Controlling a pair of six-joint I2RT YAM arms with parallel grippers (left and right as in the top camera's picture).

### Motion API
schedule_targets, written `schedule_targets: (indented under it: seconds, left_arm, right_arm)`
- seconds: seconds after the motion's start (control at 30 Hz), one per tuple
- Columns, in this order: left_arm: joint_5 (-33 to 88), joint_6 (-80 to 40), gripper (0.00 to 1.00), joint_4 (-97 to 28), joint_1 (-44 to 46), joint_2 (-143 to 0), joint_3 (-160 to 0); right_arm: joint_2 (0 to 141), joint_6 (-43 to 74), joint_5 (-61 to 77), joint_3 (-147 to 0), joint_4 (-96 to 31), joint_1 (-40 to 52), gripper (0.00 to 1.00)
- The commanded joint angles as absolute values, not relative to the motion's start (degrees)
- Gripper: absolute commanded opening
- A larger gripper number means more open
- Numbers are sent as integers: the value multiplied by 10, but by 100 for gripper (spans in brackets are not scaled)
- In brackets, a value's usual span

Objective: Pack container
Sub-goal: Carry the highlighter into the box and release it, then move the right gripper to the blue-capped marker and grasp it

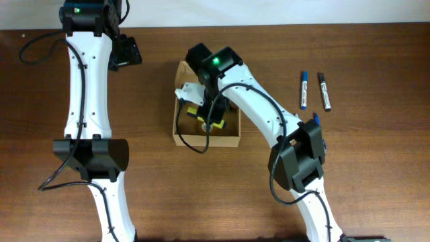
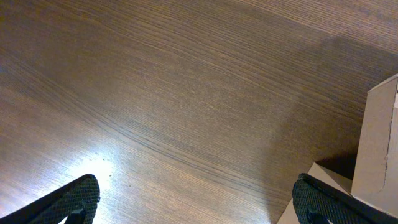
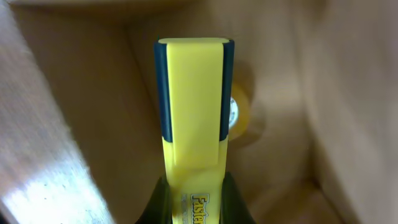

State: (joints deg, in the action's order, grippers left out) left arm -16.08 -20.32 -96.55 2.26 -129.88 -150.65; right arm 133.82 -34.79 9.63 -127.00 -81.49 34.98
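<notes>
Wood-grain table [image 1: 376, 168] shows in every view. The container [image 1: 228, 140], an open cardboard box, sits at the centre of the overhead frame, with the right arm [image 1: 262, 107] reaching down into it.

1. Grip check. The right jaws are narrow and clamped on a yellow highlighter [image 3: 193, 124], which points into the box interior. The left jaws stand wide and hold nothing. They are over bare table at the upper left of the overhead frame, with a box corner [image 2: 379, 149] at the right edge of their own view.
2. Step in hand, as judged: placing the highlighter inside the container.
3. Lower until the highlighter is close to the box floor, and release only then.
4. Avoid the round yellowish object [image 3: 241, 118] behind the highlighter. What it is cannot be told.
5. Withdraw straight up, clear of the walls.
6. A blue-capped marker [image 1: 304, 90] and a black marker [image 1: 324, 91] lie at the upper right, well apart from the box. They are probably next.
</notes>
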Motion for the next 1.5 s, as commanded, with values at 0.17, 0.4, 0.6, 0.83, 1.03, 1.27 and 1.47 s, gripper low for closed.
schedule_targets:
  seconds: [0.17,0.4,0.6,0.83,1.03,1.27,1.47]
  left_arm:
    - [-159,-196,100,-967,20,-1300,-1517]
    - [-159,-196,100,-967,20,-1300,-1517]
    - [-159,-196,100,-967,20,-1300,-1517]
    - [-159,-196,100,-967,20,-1300,-1517]
    - [-159,-196,100,-967,20,-1300,-1517]
    - [-159,-196,100,-967,20,-1300,-1517]
    - [-159,-196,100,-967,20,-1300,-1517]
  right_arm:
    - [1345,-354,108,-1180,-762,354,4]
    - [1339,-322,103,-1185,-761,354,28]
    - [1294,-284,63,-1268,-790,354,48]
    - [1247,-183,-44,-1441,-854,352,45]
    - [1202,-122,-125,-1496,-874,320,45]
    - [1194,-22,-124,-1477,-882,177,54]
    - [1212,27,19,-1389,-849,39,43]
